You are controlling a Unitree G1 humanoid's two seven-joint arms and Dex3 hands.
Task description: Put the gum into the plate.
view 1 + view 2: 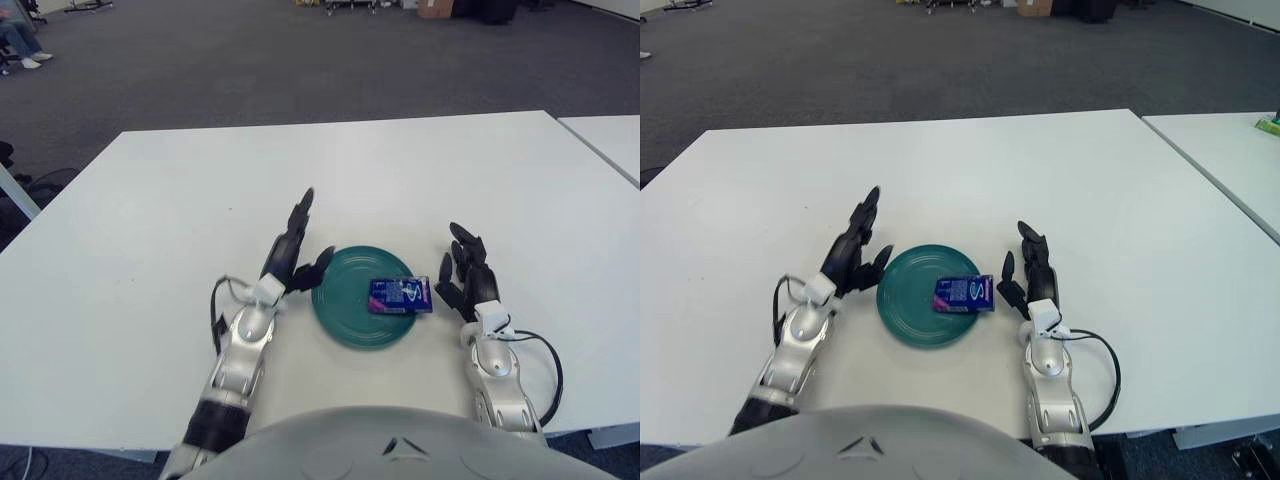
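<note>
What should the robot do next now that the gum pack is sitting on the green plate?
Probably just draw the left robot hand back from the plate. The blue gum pack already lies on the plate's right side, overhanging the rim a little, and the right robot hand's fingers are open beside it, holding nothing. The left robot hand is open too, at the plate's left.

A white counter (150, 250) fills most of the view. A second white counter (1240, 160) stands just beside its right edge, apart by a narrow gap, with a small green item (1268, 124) at its far right. Grey carpet floor (250, 60) extends behind. A cardboard box (435, 8) and dark furniture stand at the far end. A seated person's legs (18, 45) show top left.
</note>
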